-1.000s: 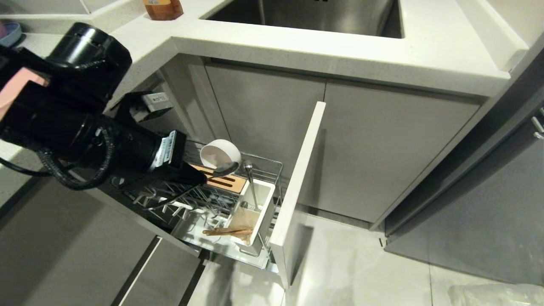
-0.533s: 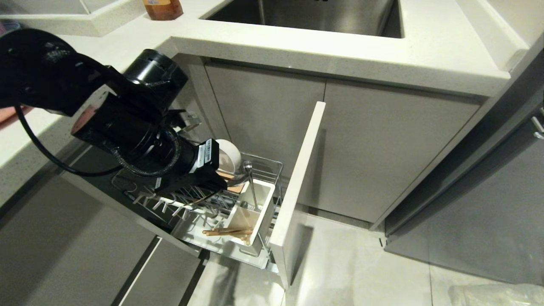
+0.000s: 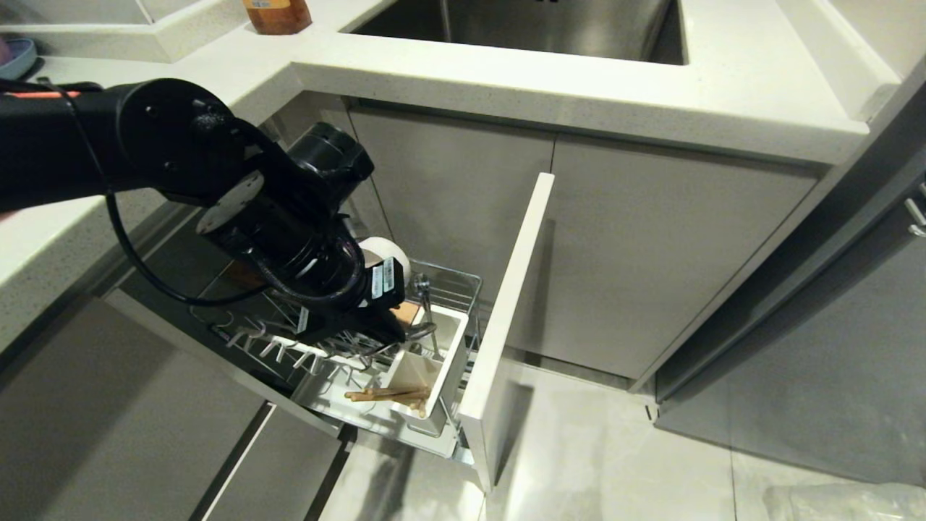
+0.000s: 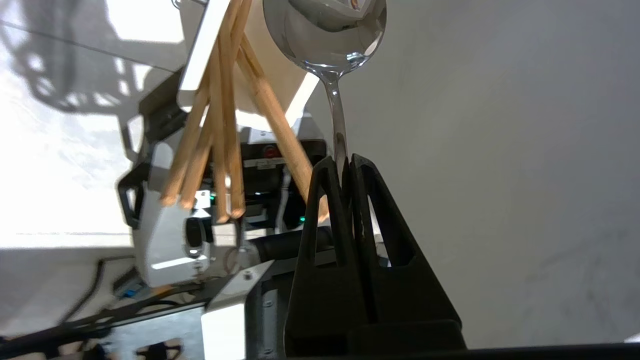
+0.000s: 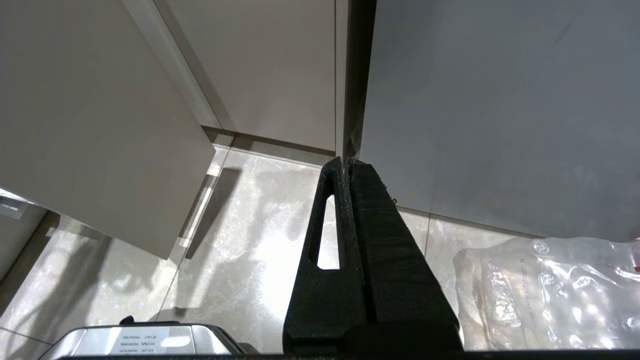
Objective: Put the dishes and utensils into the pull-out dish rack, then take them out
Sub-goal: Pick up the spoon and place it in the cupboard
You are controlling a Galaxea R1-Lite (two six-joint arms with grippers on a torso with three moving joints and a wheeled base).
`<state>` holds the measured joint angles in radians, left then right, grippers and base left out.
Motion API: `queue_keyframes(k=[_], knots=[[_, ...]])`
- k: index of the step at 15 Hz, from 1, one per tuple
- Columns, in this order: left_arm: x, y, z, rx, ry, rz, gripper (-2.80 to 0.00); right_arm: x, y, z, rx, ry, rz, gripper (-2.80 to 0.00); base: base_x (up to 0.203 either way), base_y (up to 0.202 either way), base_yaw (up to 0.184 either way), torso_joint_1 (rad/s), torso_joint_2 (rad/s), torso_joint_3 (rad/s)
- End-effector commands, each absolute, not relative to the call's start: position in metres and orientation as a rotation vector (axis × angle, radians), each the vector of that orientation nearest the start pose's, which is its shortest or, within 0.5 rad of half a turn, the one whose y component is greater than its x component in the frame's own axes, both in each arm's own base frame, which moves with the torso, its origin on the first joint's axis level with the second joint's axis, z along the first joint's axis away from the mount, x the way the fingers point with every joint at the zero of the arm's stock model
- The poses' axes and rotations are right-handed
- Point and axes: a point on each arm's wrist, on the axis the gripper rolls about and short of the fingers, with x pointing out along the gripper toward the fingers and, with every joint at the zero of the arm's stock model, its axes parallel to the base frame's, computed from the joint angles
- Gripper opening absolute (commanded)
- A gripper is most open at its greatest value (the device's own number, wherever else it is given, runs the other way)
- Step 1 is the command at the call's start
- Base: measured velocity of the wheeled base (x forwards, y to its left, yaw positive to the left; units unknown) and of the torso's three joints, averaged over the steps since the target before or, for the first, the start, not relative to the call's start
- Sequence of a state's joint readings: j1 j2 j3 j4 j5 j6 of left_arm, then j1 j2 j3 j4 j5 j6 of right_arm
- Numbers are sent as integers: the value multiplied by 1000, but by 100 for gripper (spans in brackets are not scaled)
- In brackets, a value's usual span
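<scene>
The pull-out dish rack (image 3: pixel 463 289) stands open below the counter, its pale front panel (image 3: pixel 506 325) upright at its right end. My left gripper (image 3: pixel 398 334) hangs low over the rack beside the white utensil box (image 3: pixel 452 362). It is shut on the handle of the metal spoon (image 3: pixel 423 331), whose bowl points at the box. In the left wrist view the fingertips (image 4: pixel 327 167) pinch the spoon (image 4: pixel 325 35) beside the chopsticks (image 4: pixel 225 125). The chopsticks (image 3: pixel 387 394) lean in the box's near compartment. A white bowl (image 3: pixel 394 255) sits on the rack, half hidden by my arm. My right gripper (image 5: pixel 346 162) is shut and empty above the floor.
Another metal utensil (image 3: pixel 425 297) stands upright in the box. A sink (image 3: pixel 542 29) and a brown bottle (image 3: pixel 278 14) are on the counter, with a blue bowl (image 3: pixel 18 58) at far left. A clear plastic bag (image 5: pixel 550 290) lies on the floor.
My left arm has swung right and down over the rack, carrying the spoon from beside the white bowl to the edge of the utensil box. The right arm has not moved.
</scene>
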<state>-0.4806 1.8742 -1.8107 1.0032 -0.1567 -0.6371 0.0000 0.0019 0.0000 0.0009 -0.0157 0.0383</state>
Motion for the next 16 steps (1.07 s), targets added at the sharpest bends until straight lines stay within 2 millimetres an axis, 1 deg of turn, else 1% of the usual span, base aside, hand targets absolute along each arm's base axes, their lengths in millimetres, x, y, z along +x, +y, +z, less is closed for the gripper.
queue_keyframes(k=[1, 2, 4, 8, 11, 16], knots=[[286, -154, 255, -388, 1226, -197, -280, -22, 0, 75, 38, 6, -15, -280, 0, 0, 0, 0, 0, 0], [287, -155, 254, -393, 1228, -196, -280, -22, 0, 75, 38, 5, -16, -280, 0, 0, 0, 0, 0, 0], [293, -159, 246, -388, 1249, -188, -280, -23, 0, 75, 38, 4, -15, -280, 0, 0, 0, 0, 0, 0], [299, -163, 241, -407, 1268, -177, -280, -22, 0, 75, 38, 5, -16, -280, 0, 0, 0, 0, 0, 0], [308, -166, 232, -413, 1289, -168, -280, -23, 0, 75, 38, 4, -14, -280, 0, 0, 0, 0, 0, 0], [321, -172, 222, -413, 1295, -161, -280, -22, 0, 75, 38, 4, -15, -280, 0, 0, 0, 0, 0, 0]])
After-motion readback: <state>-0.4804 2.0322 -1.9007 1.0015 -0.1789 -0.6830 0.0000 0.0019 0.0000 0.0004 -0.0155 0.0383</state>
